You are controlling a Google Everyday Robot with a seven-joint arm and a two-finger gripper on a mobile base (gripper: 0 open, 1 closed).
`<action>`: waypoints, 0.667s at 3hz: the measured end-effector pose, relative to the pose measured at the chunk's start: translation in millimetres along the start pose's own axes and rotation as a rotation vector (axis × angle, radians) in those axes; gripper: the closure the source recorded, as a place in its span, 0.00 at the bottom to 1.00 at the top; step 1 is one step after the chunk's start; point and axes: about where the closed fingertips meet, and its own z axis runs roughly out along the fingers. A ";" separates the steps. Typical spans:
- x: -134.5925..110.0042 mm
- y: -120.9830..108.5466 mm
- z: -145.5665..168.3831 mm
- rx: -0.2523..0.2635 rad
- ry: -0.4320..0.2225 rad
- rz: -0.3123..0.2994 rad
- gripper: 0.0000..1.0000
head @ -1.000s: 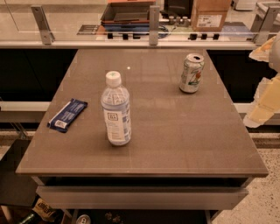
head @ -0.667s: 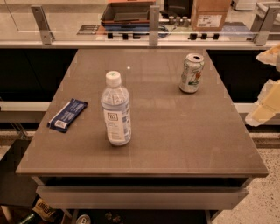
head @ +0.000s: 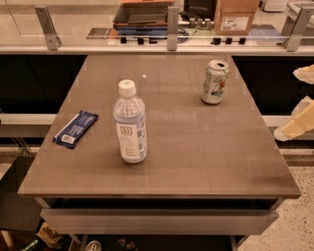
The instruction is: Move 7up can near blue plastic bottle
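Cream-coloured and only partly in view, the two-finger gripper point(head: 287, 104) hangs off the right side of the table, level with its far half and clear of the tabletop. Its two pale fingers point(head: 300, 123) stand apart, one above the other in the camera view, with nothing held between them. The small silver-white aluminium 7up can point(head: 215, 82), marked in green and red with an opened silver top, stands upright near the far right corner of the square grey-brown table point(head: 206, 162), to the left of the gripper and not touching it. The clear bluish plastic water bottle point(head: 130, 122), with a white screw cap and a white-and-blue label, stands upright left of the table's middle and nearer the front edge; it is taller than the can and well apart from it, with bare tabletop between the two. A flat dark-blue snack wrapper point(head: 75, 128) lies at an angle near the table's left edge, to the left of the bottle and apart from it. Beyond the far edge of the table runs a pale ledge with upright metal posts point(head: 172, 28), and behind that sit a dark shallow tray point(head: 142, 13) and a brown cardboard box point(head: 236, 15) with a white label. Speckled flooring point(head: 294, 223) shows at the lower right, beside the table's base.
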 end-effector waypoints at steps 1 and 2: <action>9.2 -10.3 11.5 0.010 -0.090 0.054 0.00; 16.4 -20.3 22.0 0.017 -0.196 0.123 0.00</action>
